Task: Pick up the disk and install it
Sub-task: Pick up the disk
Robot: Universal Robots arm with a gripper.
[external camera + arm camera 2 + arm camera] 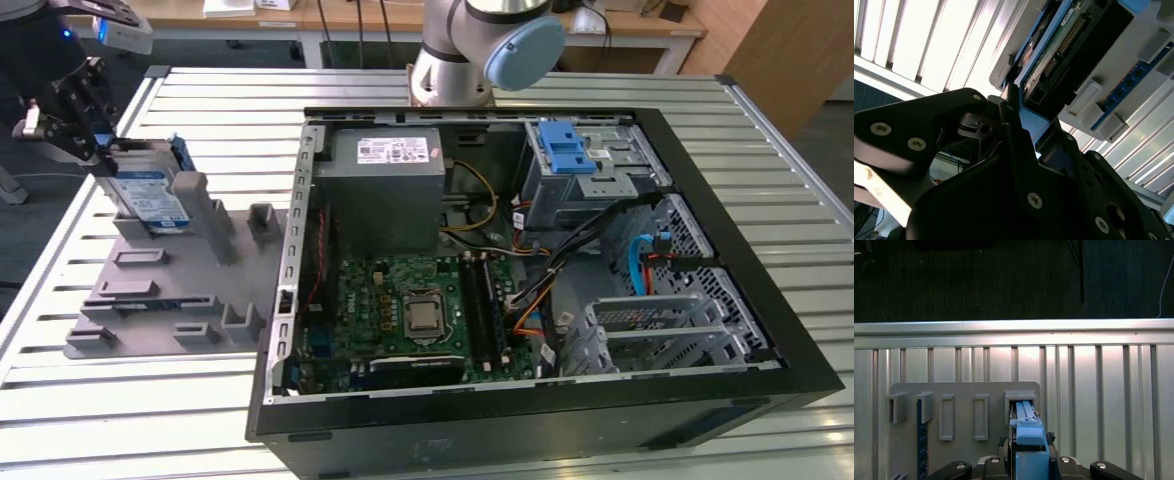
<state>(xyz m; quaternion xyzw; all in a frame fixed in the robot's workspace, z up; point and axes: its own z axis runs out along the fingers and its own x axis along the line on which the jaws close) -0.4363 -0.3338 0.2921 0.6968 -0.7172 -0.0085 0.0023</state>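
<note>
My gripper (104, 158) is closed narrow on the disk (144, 197), jaws pinching its upper blue-framed edge, the part that the grey holder (160, 290) leaves free. The disk stands on edge in a slot of that holder, directly below my jaws, so a grip from above suits it best, I judge. My wrist points down over the holder, well apart from the open computer case (534, 260) and its drive cage (587, 165) – in the first wrist view the blue edge runs straight out from between my jaws
</note>
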